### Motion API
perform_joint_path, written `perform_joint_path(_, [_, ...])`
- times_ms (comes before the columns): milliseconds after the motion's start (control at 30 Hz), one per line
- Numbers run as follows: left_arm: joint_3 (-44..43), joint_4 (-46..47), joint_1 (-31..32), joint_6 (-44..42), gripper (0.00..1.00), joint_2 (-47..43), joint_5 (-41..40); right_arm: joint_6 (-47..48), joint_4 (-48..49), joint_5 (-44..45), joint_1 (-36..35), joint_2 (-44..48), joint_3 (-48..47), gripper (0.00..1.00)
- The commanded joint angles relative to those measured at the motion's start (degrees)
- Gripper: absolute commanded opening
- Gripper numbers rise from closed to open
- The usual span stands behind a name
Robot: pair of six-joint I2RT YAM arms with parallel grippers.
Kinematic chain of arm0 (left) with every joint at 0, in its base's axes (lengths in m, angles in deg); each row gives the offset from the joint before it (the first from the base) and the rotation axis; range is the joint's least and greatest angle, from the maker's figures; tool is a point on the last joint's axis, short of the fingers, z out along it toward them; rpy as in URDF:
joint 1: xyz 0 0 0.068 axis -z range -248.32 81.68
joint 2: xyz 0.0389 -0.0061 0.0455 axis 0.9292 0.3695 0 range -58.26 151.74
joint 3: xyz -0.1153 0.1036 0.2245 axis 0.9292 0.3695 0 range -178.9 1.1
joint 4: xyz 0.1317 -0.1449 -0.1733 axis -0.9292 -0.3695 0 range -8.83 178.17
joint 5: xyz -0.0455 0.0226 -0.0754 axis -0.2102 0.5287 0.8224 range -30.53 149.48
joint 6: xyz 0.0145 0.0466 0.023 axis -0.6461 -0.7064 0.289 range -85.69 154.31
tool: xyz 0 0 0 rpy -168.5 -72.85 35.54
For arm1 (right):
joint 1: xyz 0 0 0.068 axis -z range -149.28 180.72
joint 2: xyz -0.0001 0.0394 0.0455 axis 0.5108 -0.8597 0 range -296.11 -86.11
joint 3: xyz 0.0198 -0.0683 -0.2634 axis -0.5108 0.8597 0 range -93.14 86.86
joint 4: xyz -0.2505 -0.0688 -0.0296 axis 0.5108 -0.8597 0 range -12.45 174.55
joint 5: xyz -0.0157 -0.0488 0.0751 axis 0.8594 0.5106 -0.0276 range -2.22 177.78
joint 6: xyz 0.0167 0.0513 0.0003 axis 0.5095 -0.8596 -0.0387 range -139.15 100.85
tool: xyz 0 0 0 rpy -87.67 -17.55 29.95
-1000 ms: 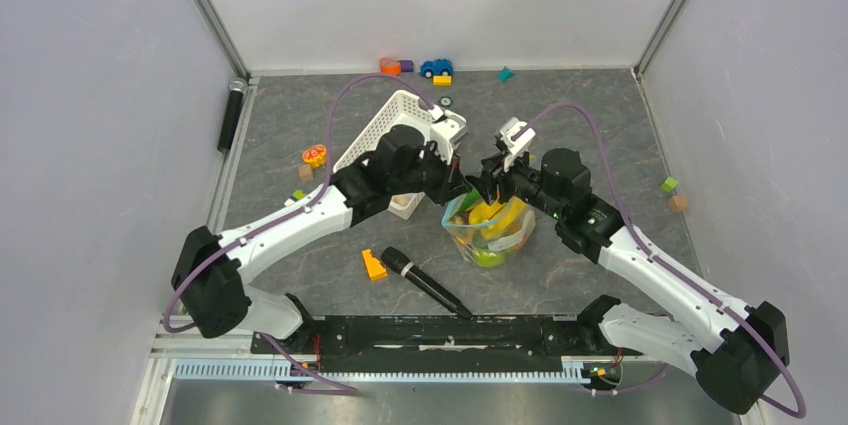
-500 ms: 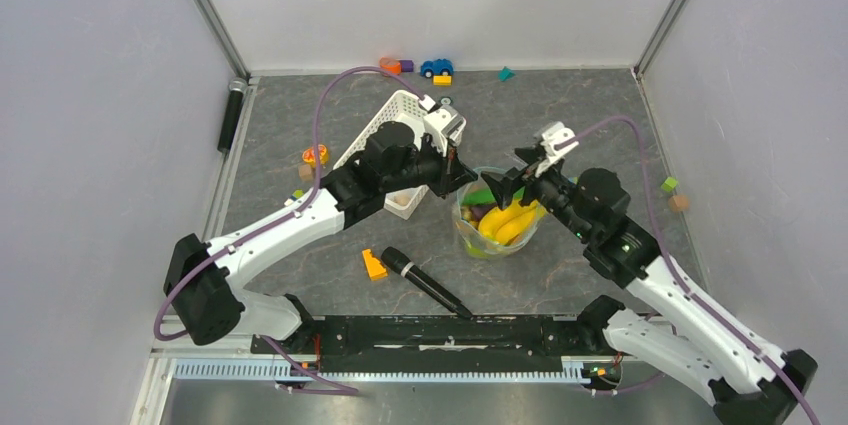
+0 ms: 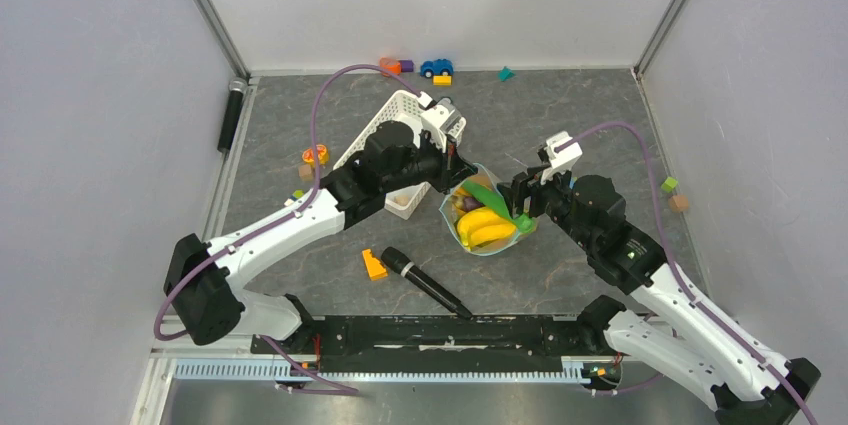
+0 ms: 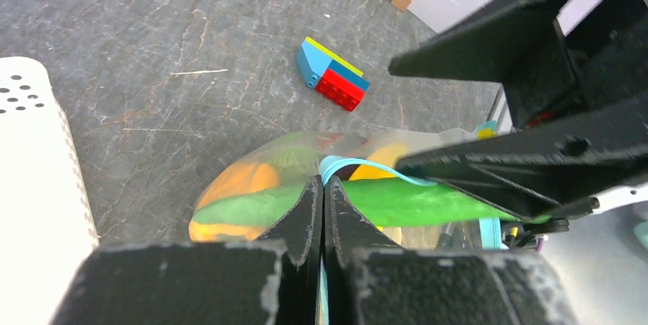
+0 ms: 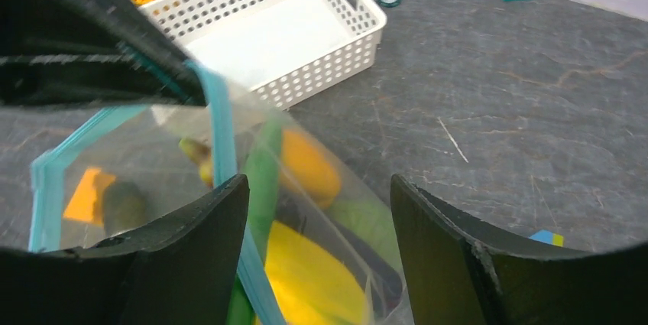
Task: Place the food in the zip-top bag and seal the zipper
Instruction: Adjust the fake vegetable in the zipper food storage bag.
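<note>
**Two pincers at the mouth of a filled zip-top bag**

Both arms meet over the middle of the grey, stone-veined counter, where the clear, floppy zip-top bag sits bulging with toy food. The left pincer is pressed fully closed, its rough, matte black fingers clamped on the thin light-blue zipper, which curls out from between the tips as a narrow ribbon. The right pincer stands wide apart. Its two smooth, wedge-shaped black fingers straddle the crinkled film at the bag's opposite edge and pinch nothing.

Through the glossy plastic show curved yellow bananas, a long green cucumber lying across the mouth, and a rounded orange-yellow pepper.

Just beside the bag, behind the left arm, lies the white rectangular basket, its walls perforated with rows of small holes. A slim black microphone lies on the counter nearer the arm bases. A blocky red, blue and yellow toy brick rests on the counter beyond the bag.
</note>
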Motion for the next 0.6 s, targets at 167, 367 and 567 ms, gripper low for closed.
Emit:
perform_joint_path(167, [-6.8,-2.9,-0.3,-0.9,0.02,4.8,-12.0,5.1,-2.3,-2.9,-0.1,8.8,1.8,0.75])
perform_joint_path(367, [-8.2,-3.9,-0.5,-1.3,0.02,6.4,-14.1,8.6,-3.4,-13.1,-0.2,11.8,1.5,0.75])
perform_joint_path(567, [-9.5,-5.0,-0.7,-2.0,0.02,7.2,-14.1,16.8,2.3,-25.0,-0.2,11.5,3.2,0.74])
